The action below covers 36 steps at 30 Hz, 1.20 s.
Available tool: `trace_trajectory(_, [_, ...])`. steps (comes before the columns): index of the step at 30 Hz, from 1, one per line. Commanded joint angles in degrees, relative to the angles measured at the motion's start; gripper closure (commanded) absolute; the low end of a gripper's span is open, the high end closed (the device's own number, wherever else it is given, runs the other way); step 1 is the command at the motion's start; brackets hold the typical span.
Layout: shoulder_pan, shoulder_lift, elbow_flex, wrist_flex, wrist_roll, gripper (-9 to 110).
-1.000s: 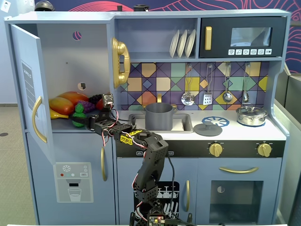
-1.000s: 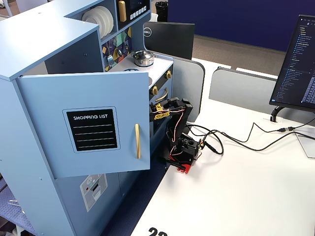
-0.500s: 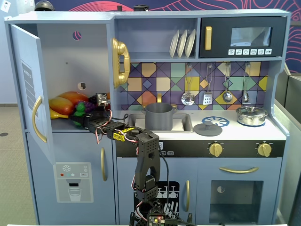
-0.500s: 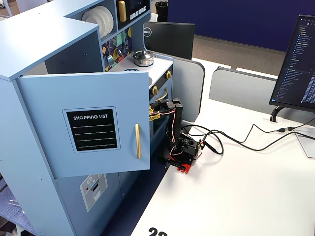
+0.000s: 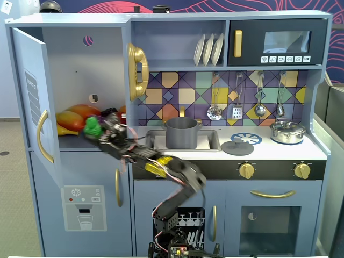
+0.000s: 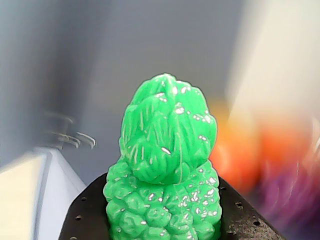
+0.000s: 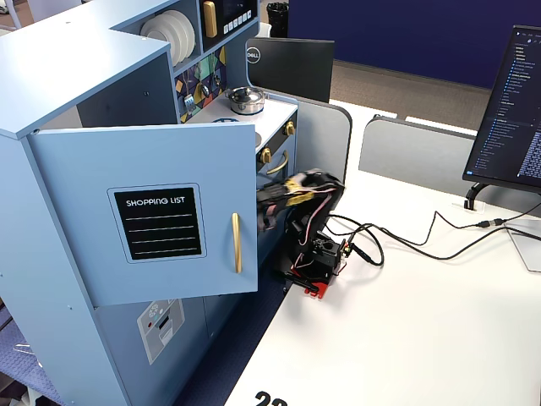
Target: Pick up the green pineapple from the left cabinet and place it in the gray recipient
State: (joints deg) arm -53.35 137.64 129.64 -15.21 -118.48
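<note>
The green pineapple [image 5: 92, 127] is a bright green bumpy toy with a leafy tuft. My gripper [image 5: 98, 130] is shut on it at the front opening of the left cabinet [image 5: 80, 70], just above the shelf edge. In the wrist view the pineapple [image 6: 165, 165] fills the centre, tuft pointing up, with my black jaws on both sides of its body and the gripper [image 6: 165, 227] closed around it. The gray recipient [image 5: 181, 133] stands in the sink to the right of the cabinet. In the fixed view from the side the open door [image 7: 152, 211] hides the pineapple; only the arm [image 7: 297, 196] shows.
Orange, yellow and red toy fruit [image 5: 75, 118] lie on the cabinet shelf behind the gripper. The cabinet door [image 5: 32, 102] stands open on the left. A flat gray lid [image 5: 237, 147] and a shiny lidded pot [image 5: 287, 131] sit on the counter to the right.
</note>
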Motion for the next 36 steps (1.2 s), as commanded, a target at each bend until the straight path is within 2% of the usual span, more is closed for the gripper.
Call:
trace_trajectory(1, [1.93,19.16,3.78,2.11,-10.55,101])
trace_trajectory(5, [11.78,28.48,4.83,3.96,-13.1,101])
trace_trajectory(9, [26.63,32.7,2.9,6.5,-7.91,101])
trace_trajectory(12, [37.53,31.55,-2.72,13.54,0.26,101])
trace_trajectory(15, [48.25,27.07,-9.49,21.8,12.74,101])
trace_trajectory(18, [55.02,19.51,-17.67,30.06,23.12,101])
trace_trajectory(20, [57.92,13.62,-22.76,33.75,29.44,101])
trace_trajectory(23, [59.06,4.92,-28.83,36.83,33.31,101])
trace_trajectory(31, [56.6,-14.5,-33.4,25.58,27.25,101])
trace_trajectory(34, [55.37,-18.98,-34.63,25.58,24.7,101])
trace_trajectory(36, [55.37,-21.18,-35.42,25.66,24.7,94])
